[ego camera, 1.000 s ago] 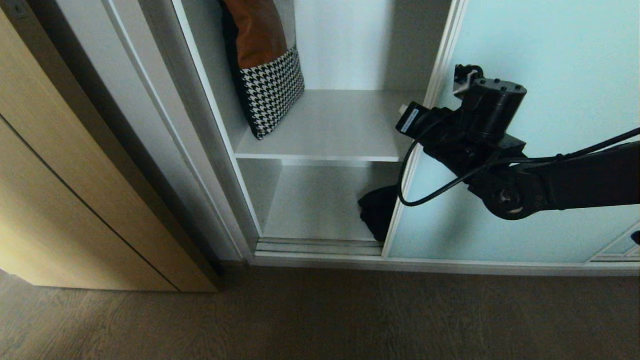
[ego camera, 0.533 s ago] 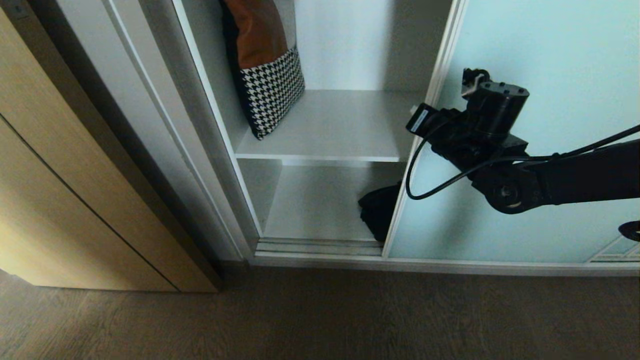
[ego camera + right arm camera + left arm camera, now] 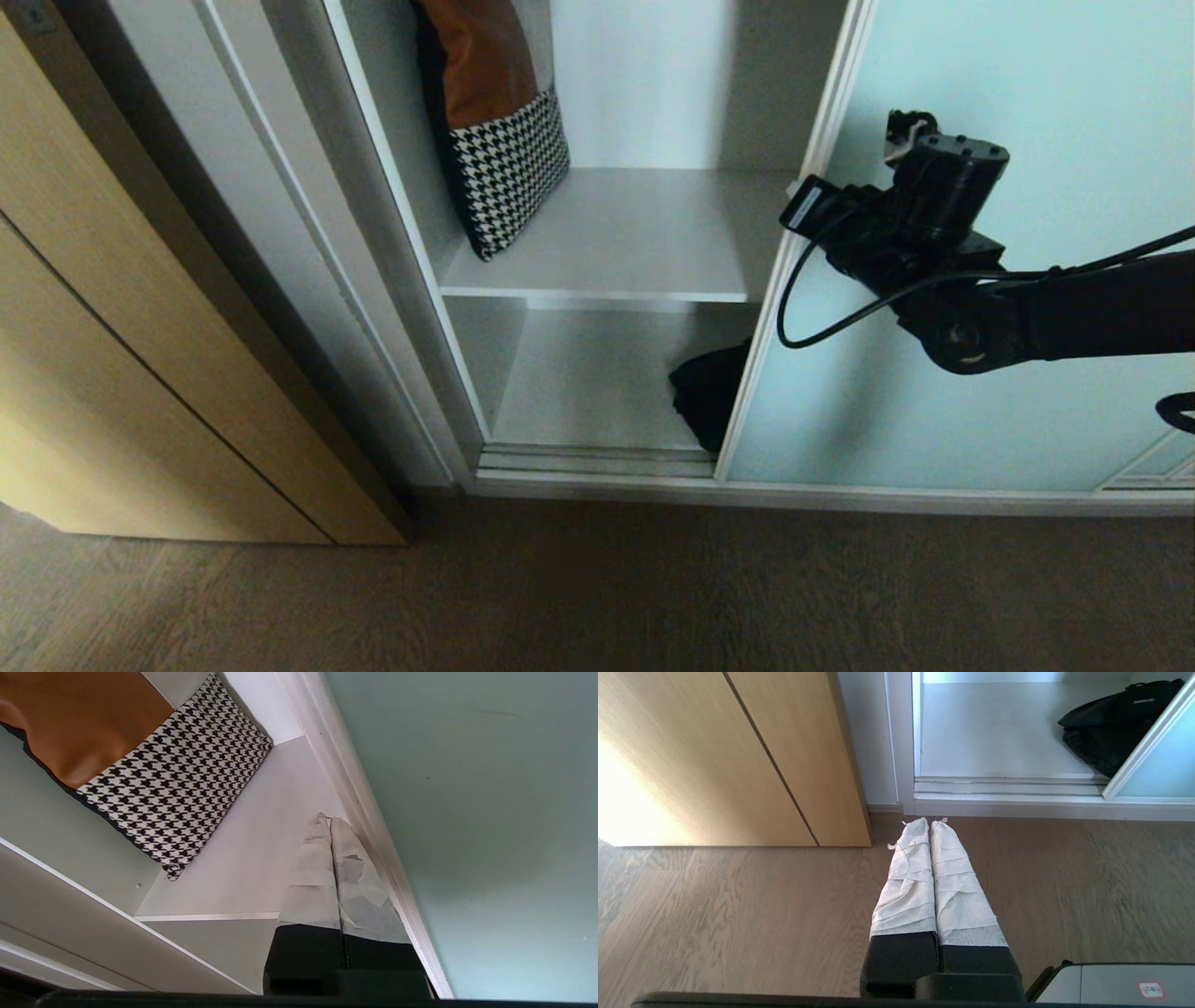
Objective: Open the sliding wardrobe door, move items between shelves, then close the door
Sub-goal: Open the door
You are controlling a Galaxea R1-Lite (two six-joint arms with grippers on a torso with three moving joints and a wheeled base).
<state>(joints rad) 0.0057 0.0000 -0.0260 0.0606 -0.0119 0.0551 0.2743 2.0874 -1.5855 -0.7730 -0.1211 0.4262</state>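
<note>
Head view: the right gripper [image 3: 794, 198] sat against the door [image 3: 980, 280] frame's left edge, the bag [image 3: 707, 397] below on the lower shelf [image 3: 588, 383]. Right wrist view: its fingers [image 3: 345, 868] were closed, empty, alongside that upright frame. Left wrist view: the left gripper [image 3: 930, 822] was closed, empty, well short of the door

Black bag [image 3: 707, 397] half behind door [image 3: 980, 392]
</note>
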